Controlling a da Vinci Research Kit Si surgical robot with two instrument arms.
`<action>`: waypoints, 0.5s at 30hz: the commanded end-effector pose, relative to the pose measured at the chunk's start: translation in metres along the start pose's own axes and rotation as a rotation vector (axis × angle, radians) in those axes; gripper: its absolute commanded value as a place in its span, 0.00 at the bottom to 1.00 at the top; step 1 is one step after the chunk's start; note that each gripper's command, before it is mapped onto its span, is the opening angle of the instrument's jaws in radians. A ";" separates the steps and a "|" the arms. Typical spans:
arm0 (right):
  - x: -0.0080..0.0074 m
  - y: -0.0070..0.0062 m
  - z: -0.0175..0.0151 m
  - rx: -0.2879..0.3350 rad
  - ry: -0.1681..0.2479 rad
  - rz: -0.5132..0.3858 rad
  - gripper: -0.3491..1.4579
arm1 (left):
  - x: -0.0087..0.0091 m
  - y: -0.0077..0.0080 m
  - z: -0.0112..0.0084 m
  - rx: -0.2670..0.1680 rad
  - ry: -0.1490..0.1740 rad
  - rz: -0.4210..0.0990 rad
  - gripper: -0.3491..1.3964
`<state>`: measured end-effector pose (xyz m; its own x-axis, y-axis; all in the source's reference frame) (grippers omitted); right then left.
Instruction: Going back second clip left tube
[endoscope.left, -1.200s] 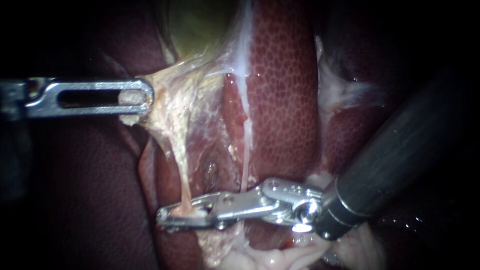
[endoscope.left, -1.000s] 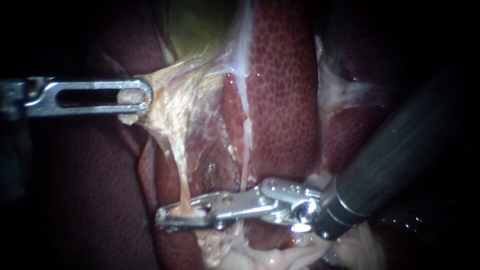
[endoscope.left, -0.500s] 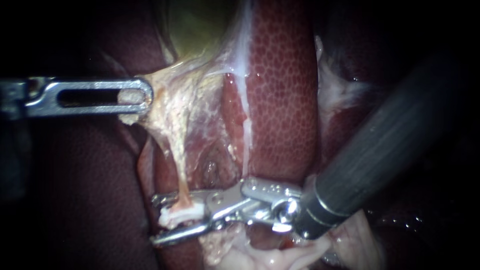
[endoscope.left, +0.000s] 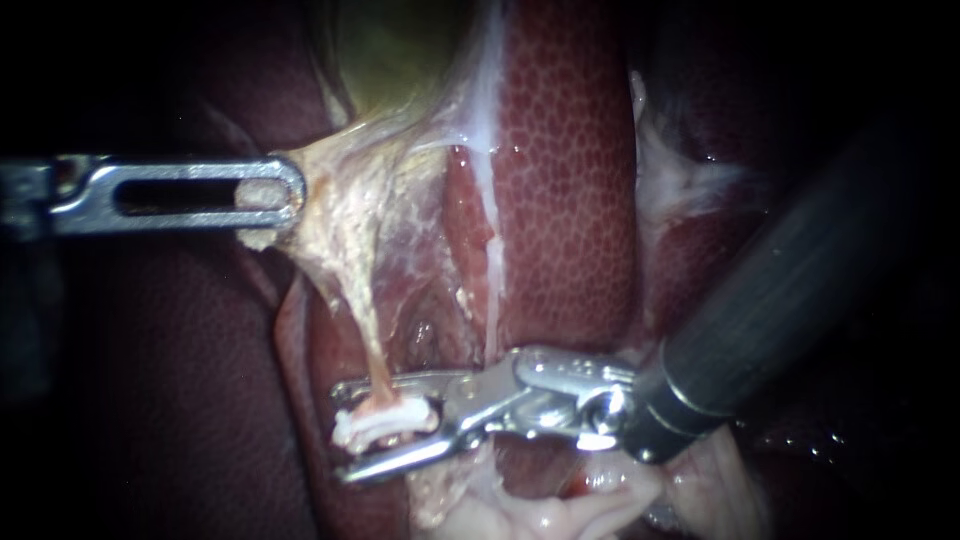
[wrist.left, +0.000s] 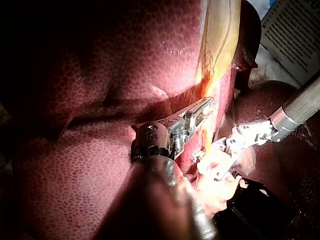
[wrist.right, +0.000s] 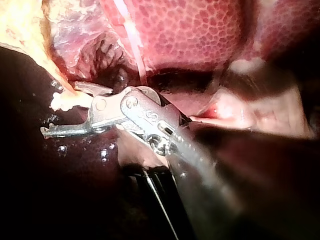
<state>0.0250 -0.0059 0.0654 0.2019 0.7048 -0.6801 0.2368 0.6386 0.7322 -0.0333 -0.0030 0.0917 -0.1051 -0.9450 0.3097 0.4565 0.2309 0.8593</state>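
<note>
The left tube (endoscope.left: 365, 330) is a thin tan strand that runs down from pale tissue under the greenish gallbladder (endoscope.left: 400, 50). A white clip (endoscope.left: 385, 420) sits across its lower end. My right instrument (endoscope.left: 345, 430) comes in from the right, its jaws open with the clip lying in the gap between them; the right wrist view shows the same jaws (wrist.right: 60, 110) and clip (wrist.right: 62, 102). My left instrument (endoscope.left: 290, 195) is shut on the pale tissue (endoscope.left: 330, 190) and holds it stretched to the left. In its own view the left instrument's jaws (wrist.left: 202, 110) pinch the same tissue.
Mottled red liver (endoscope.left: 560, 180) lies right of the tube, darker liver (endoscope.left: 180, 380) to its left. A second thin whitish strand (endoscope.left: 490, 260) runs down beside the left tube. Loose pale tissue (endoscope.left: 540, 515) lies under the right instrument's wrist.
My right instrument's jaws have opened, leaving the white clip on the left tube. Since half a second ago the instrument has drawn back slightly to the right. The left instrument has not moved.
</note>
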 end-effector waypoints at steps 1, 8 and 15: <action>0.0000 0.0000 -0.0006 0.000 0.000 -0.005 0.52 | 0.0000 0.0000 0.0000 0.001 0.000 0.000 0.00; 0.0011 -0.0003 -0.0063 -0.012 0.005 -0.060 0.52 | 0.0000 0.0000 0.0000 0.001 0.000 0.000 0.00; 0.0047 -0.0012 -0.0114 -0.047 0.015 -0.102 0.52 | 0.0000 0.0000 0.0000 0.001 0.000 0.000 0.00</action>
<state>0.0142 0.0006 0.0612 0.1654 0.6374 -0.7526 0.2054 0.7241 0.6584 -0.0333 -0.0030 0.0917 -0.1048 -0.9450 0.3099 0.4560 0.2312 0.8594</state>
